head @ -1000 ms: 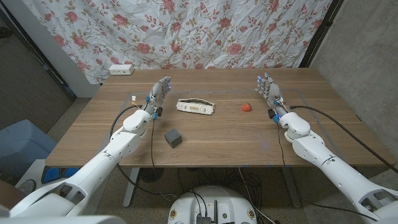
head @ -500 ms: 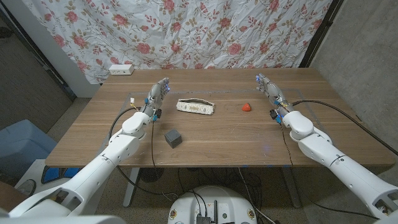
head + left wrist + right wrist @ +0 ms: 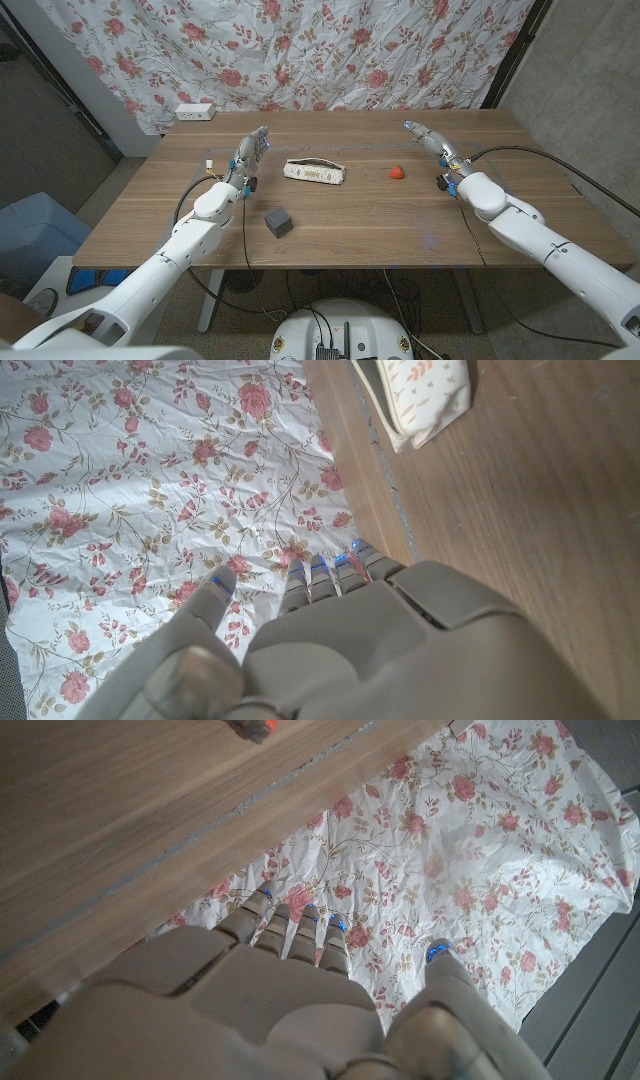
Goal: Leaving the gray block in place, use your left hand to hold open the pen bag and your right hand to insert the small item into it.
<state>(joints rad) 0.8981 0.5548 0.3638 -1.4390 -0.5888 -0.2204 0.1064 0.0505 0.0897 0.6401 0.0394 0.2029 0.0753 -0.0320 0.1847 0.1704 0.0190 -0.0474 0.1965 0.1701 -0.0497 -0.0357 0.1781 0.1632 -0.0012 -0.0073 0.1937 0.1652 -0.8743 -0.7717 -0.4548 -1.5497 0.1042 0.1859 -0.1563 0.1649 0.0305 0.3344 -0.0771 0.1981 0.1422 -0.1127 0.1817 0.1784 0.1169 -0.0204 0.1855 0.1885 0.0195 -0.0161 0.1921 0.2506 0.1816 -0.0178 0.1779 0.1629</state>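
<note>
Lying apart: one pen bag [image 3: 315, 172], one red item [image 3: 397, 172], one gray block [image 3: 278, 222].

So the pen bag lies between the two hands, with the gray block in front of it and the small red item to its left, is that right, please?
Not quite: in the head view the small red item lies to the right of the pen bag, toward the right hand. The gray block and left hand are as you say.

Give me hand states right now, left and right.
Left hand: open, holding nothing, beside the pen bag.
Right hand: open, holding nothing, apart from the small red item.
</note>
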